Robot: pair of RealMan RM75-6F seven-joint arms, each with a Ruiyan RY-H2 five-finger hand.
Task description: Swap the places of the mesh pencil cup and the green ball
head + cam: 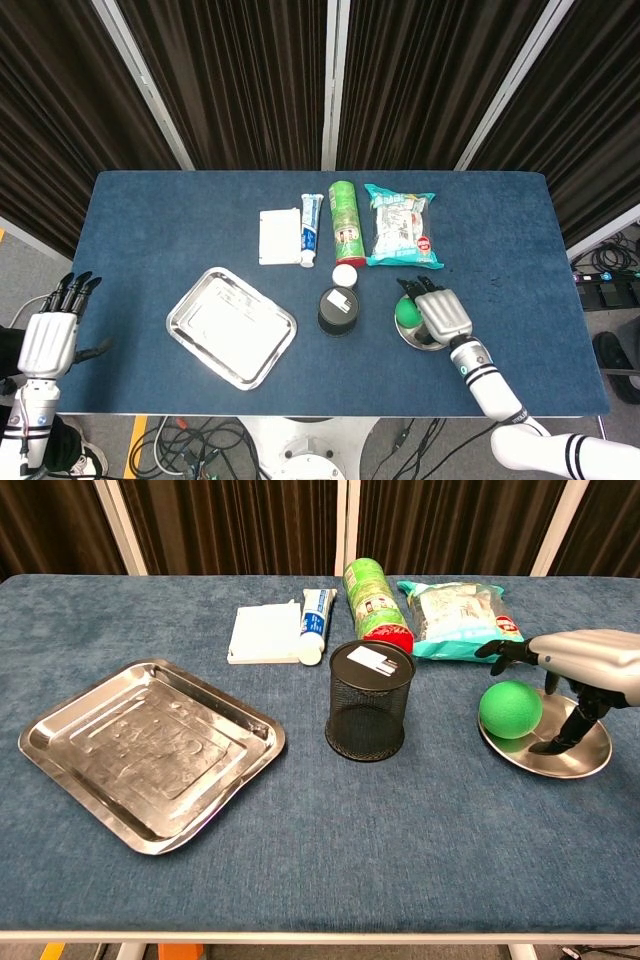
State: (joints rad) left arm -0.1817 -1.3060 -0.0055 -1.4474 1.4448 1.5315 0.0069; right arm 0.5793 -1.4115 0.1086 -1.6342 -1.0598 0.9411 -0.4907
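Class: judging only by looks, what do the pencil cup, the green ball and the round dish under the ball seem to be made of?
Pencil cup: black wire mesh, probably metal; you see through its wall.
Green ball: matte, no glare, likely foam or rubber.
Round dish: shiny silver with reflections, probably steel.

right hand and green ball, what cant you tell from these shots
- Contact: in the head view the right hand covers part of the green ball; in the chest view its fingers arch over the ball, but whether they touch it is unclear.
- Round steel plate: the hand hides much of it in the head view.
- Left hand: off the table's edge in the head view, absent from the chest view.
- Mesh pencil cup: contents cannot be seen.
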